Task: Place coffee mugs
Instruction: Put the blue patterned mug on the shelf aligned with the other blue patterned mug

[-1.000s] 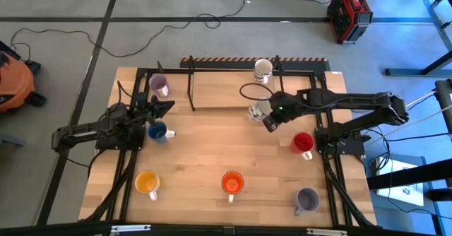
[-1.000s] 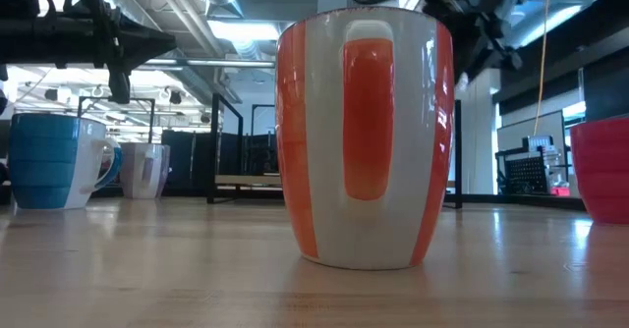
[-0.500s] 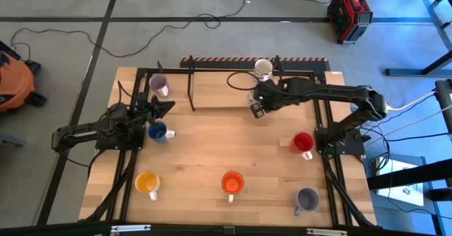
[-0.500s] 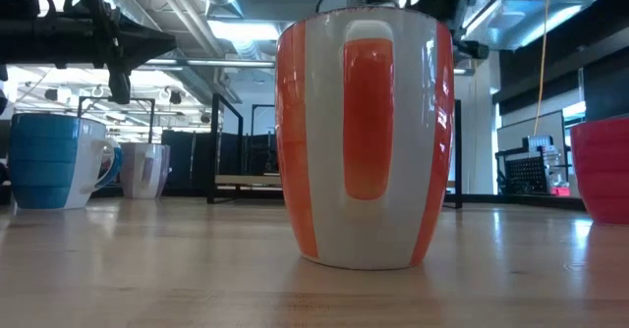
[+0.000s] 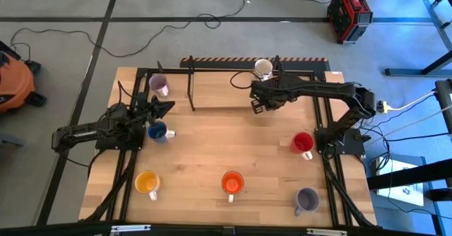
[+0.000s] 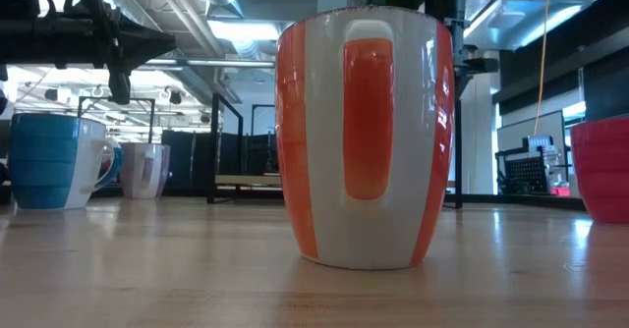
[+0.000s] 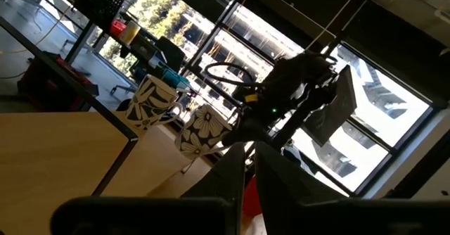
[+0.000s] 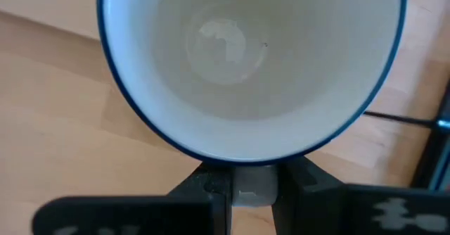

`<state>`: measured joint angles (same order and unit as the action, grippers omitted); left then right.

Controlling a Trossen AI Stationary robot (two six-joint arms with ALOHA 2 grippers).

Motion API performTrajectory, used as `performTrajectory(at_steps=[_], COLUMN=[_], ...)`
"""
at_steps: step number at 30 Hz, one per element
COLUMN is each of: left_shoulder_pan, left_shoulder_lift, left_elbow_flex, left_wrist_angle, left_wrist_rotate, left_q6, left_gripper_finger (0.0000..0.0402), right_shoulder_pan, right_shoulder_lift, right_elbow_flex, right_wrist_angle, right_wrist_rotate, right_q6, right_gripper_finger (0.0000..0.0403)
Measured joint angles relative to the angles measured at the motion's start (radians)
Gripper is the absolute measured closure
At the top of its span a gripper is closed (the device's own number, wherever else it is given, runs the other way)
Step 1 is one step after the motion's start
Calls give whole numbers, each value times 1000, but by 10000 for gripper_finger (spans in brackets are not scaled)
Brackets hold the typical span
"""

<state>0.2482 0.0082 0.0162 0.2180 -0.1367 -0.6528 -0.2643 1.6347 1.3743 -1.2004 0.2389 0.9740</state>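
two dark fingers of the right gripper (image 8: 252, 187) clamp a white mug (image 8: 252, 66) by its handle, upright, mouth up, near the table's (image 5: 205, 151) back rail beside another white mug (image 5: 263, 68). likely mid-placement; next comes lowering and release. left gripper (image 5: 157, 112) waits by the blue mug (image 5: 157, 131), state unclear.
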Motion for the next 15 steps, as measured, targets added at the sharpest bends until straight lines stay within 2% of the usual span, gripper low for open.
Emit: performTrajectory(at_steps=[7, 15], left_shoulder_pan=[0, 0], left_shoulder_lift=[0, 0], left_elbow_flex=[0, 0], left_wrist_angle=[0, 2], left_wrist_rotate=[0, 0], left_q6=[0, 0], left_gripper_finger=[373, 373], right_shoulder_pan=[-50, -99], right_shoulder_lift=[6, 37], right_elbow_flex=[-1, -2], right_wrist_angle=[3, 14], right_wrist_rotate=[6, -36], right_q6=[10, -13], right_gripper_finger=[360, 359])
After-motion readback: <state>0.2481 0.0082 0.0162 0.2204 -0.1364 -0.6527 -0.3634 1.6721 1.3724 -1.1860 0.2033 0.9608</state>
